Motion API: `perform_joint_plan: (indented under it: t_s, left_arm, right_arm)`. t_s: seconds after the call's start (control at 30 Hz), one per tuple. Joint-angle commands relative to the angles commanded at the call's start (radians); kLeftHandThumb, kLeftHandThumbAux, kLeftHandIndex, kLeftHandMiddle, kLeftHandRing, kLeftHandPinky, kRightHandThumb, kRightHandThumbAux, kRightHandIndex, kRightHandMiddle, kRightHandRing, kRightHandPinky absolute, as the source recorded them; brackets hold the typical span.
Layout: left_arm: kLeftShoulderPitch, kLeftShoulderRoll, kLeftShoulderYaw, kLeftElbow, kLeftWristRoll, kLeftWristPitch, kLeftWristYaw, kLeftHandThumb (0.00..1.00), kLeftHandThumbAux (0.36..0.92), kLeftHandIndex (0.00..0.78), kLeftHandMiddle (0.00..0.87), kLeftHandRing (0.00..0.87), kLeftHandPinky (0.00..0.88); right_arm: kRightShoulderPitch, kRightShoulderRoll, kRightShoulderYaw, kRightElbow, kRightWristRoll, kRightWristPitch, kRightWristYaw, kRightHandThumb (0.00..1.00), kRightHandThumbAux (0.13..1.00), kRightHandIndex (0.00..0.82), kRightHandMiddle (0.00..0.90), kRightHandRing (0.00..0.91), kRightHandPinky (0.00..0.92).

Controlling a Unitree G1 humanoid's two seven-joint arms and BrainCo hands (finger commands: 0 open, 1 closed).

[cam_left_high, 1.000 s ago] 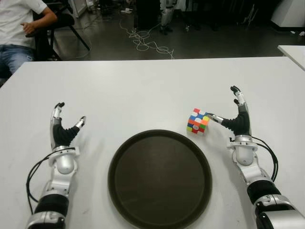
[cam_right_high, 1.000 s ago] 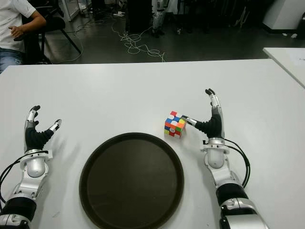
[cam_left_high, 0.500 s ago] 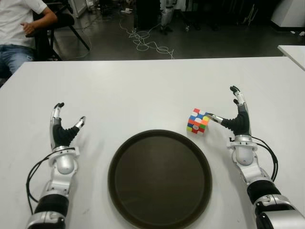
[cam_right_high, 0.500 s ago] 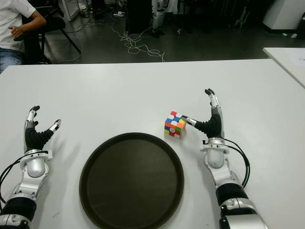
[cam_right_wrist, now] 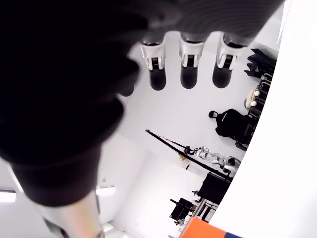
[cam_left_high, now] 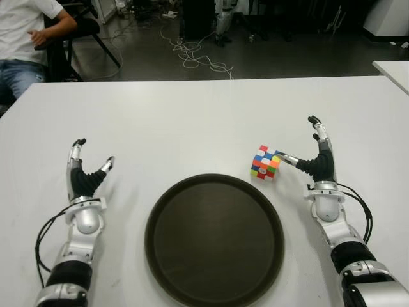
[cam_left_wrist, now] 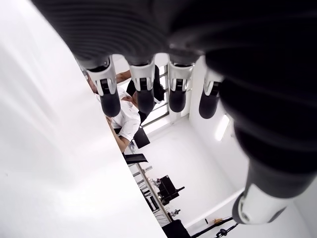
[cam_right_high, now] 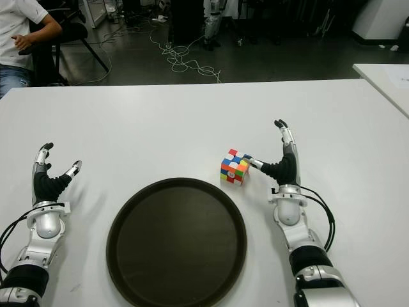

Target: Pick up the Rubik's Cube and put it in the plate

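Right hand [cam_left_high: 317,161] spread open, empty, thumb tip at Rubik's Cube [cam_left_high: 265,162] beside plate [cam_left_high: 214,238]

Beyond the white table [cam_left_high: 192,115], cables [cam_left_high: 192,54] sprawl on the dark floor [cam_left_high: 287,57] near a seated person [cam_left_high: 25,38].

Each robot hand [cam_left_high: 317,158] has black ribbed fingers with silver segments, silver wrists and looping black cables [cam_left_high: 362,208].
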Motion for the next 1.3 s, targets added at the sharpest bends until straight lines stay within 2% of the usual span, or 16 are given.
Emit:
perform_joint_plan:
  t_s: [0.43, 0.7, 0.83, 1.0, 1.3]
  left_arm:
    - [-0.001, -0.004, 0.000, -0.002, 0.001, 0.002, 0.007, 0.000, 0.710, 0.020, 0.038, 0.044, 0.073]
    - [-0.001, -0.007, -0.003, -0.005, 0.006, 0.005, 0.014, 0.000, 0.713, 0.017, 0.038, 0.049, 0.078]
    - [0.001, -0.008, -0.004, -0.012, 0.008, 0.009, 0.014, 0.000, 0.718, 0.022, 0.047, 0.057, 0.076]
    - [0.004, -0.012, -0.004, -0.016, 0.008, 0.008, 0.019, 0.000, 0.707, 0.026, 0.058, 0.070, 0.084]
    - [0.001, -0.013, -0.006, -0.012, 0.009, 0.006, 0.021, 0.000, 0.704, 0.014, 0.023, 0.039, 0.079]
  right_arm:
    - [0.018, 0.001, 0.014, -0.056, -0.009, 0.015, 0.014, 0.000, 0.870, 0.003, 0.000, 0.000, 0.000]
    - [0.047, -0.027, 0.065, -0.152, -0.059, 0.051, 0.082, 0.000, 0.854, 0.000, 0.000, 0.000, 0.000]
    - [0.039, -0.035, 0.081, -0.172, -0.064, 0.084, 0.129, 0.000, 0.845, 0.000, 0.000, 0.000, 0.000]
    - [0.012, -0.048, 0.100, -0.150, -0.069, 0.113, 0.187, 0.000, 0.798, 0.000, 0.000, 0.000, 0.000]
    - [0.012, -0.078, 0.128, -0.190, -0.109, 0.176, 0.234, 0.000, 0.706, 0.000, 0.000, 0.000, 0.000]
